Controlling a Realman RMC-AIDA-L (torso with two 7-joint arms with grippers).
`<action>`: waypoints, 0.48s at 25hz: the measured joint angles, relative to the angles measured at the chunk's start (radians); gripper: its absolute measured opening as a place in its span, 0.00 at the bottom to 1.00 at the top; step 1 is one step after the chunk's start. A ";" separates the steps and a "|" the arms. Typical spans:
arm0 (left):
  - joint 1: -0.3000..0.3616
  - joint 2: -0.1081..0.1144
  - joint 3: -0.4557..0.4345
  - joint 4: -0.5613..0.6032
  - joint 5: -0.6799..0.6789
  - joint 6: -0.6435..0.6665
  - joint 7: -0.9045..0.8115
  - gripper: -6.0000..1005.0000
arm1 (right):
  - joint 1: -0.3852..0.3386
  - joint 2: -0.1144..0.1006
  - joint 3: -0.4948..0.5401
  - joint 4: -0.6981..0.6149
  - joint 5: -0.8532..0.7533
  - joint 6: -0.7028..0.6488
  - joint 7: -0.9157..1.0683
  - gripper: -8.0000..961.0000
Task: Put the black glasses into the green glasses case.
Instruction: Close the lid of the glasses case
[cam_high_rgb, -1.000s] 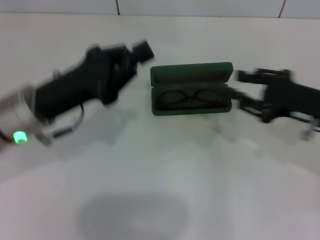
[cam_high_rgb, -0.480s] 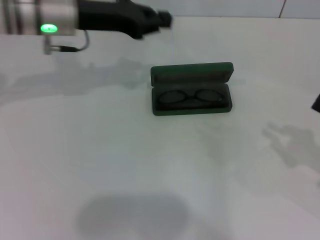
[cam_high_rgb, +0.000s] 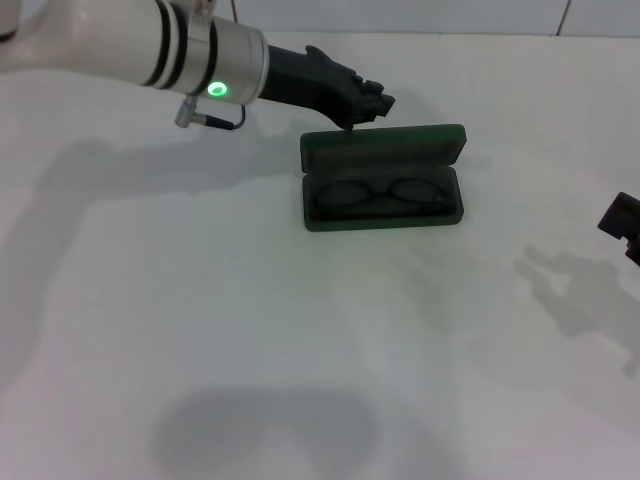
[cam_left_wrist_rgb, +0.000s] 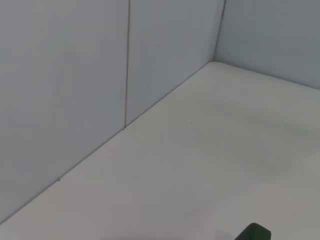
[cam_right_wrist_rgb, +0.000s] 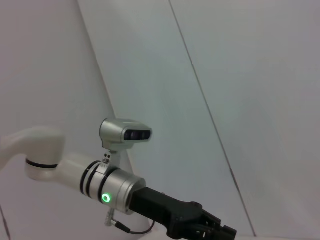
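The green glasses case (cam_high_rgb: 384, 221) lies open at mid-table, its lid (cam_high_rgb: 385, 146) standing up at the back. The black glasses (cam_high_rgb: 380, 193) lie folded inside it on the dark lining. My left gripper (cam_high_rgb: 368, 102) hovers just behind the lid's left part, at the end of the white arm reaching in from the upper left. It also shows in the right wrist view (cam_right_wrist_rgb: 215, 230). A corner of the case (cam_left_wrist_rgb: 254, 232) shows in the left wrist view. My right gripper (cam_high_rgb: 622, 222) is only partly in view at the table's right edge, well away from the case.
The white table (cam_high_rgb: 250, 330) carries only the case. A tiled wall (cam_high_rgb: 400, 15) runs along its far edge, close behind my left gripper. My left wrist camera (cam_right_wrist_rgb: 125, 134) shows in the right wrist view.
My left arm has swung from the left side down and across to just behind the case lid. My right arm has pulled back from the case to the right edge. The case and glasses have not moved.
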 joint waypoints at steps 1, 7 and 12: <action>0.003 -0.006 0.000 0.002 0.000 -0.009 0.002 0.22 | 0.002 0.000 -0.001 0.000 0.000 0.006 -0.001 0.19; 0.008 -0.037 0.000 0.003 0.018 -0.048 0.006 0.21 | 0.031 0.002 -0.003 0.028 -0.003 0.045 -0.003 0.19; 0.008 -0.048 0.000 0.001 0.028 -0.061 0.006 0.21 | 0.039 0.002 -0.014 0.030 -0.004 0.073 -0.004 0.19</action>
